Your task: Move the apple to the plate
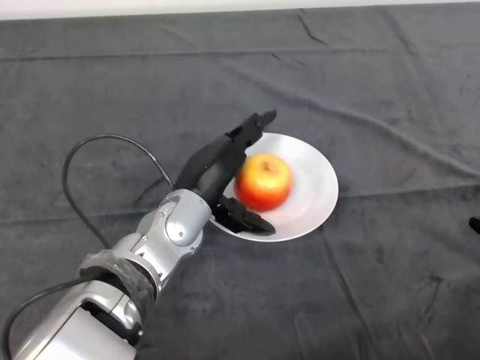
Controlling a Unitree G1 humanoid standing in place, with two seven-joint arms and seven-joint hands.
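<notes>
A red and yellow apple (264, 181) rests on the white plate (315, 180) near the middle of the table. My left hand (217, 165) sits just left of the apple, over the plate's left rim. Its fingers (251, 129) stretch straight past the apple's far side and the thumb (244, 218) lies along the near side. The hand is open and cups the apple loosely; whether it touches the fruit cannot be told.
A wrinkled dark cloth (375, 90) covers the whole table. A small dark object (475, 223) shows at the right edge. The table's far edge runs along the top of the view.
</notes>
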